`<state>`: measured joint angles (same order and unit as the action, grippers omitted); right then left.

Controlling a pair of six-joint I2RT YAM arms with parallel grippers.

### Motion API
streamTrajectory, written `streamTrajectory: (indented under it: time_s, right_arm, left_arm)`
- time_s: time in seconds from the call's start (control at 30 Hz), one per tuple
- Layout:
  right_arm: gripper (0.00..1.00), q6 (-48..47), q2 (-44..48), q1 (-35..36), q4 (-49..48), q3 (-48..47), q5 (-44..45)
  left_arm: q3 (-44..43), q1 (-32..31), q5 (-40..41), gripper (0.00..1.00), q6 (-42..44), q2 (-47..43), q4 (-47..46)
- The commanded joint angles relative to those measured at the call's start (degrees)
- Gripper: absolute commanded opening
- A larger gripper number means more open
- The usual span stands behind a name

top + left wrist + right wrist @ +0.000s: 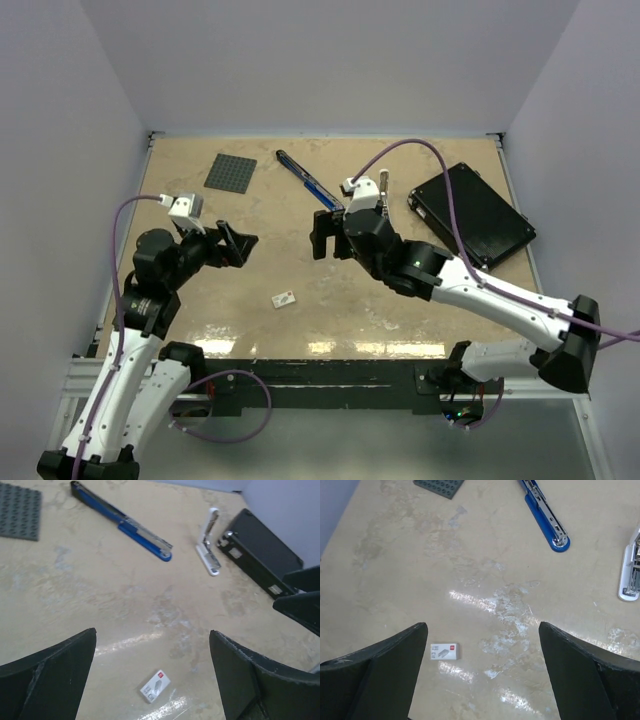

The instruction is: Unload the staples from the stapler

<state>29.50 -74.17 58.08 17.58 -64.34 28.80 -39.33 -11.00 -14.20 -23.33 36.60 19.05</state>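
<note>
Probably stiff, light and slippery, the stapler (308,180) on the desk (290,262) is best pinched across its blue sides; left jaws and right jaws stand released, empty.

stapler (305,180) far centre, plate (230,172) to its left, box (472,214) right

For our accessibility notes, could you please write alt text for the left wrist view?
The blue stapler lies opened on the table, beyond the open, empty left pincer. A small white box sits nearer; a white tool and black case lie right.
</note>
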Motion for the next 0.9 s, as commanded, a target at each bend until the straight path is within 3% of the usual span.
streamTrajectory:
  time_s: [0.0,0.23,0.37,0.87]
  right_arm:
    - [0.99,-1.2,6.0,1.4,8.2,-2.3,0.9]
    - [0.98,3.5,19.7,1.4,0.0,5.8,-8.4]
    - [0.99,4.1,25.7,1.3,-4.7,10.5,-8.7]
    - [0.98,4.0,22.0,1.3,-1.1,10.2,-7.4]
  left_arm:
    - [2.1,0.0,-13.4,1.0,-1.0,-3.0,-8.5]
    - [2.7,0.0,-15.1,1.0,-5.4,-6.9,-9.4]
    - [2.6,0.0,-15.1,1.0,-6.7,-7.7,-9.2]
    - [1.2,0.0,-10.1,1.0,-5.3,-8.0,-5.7]
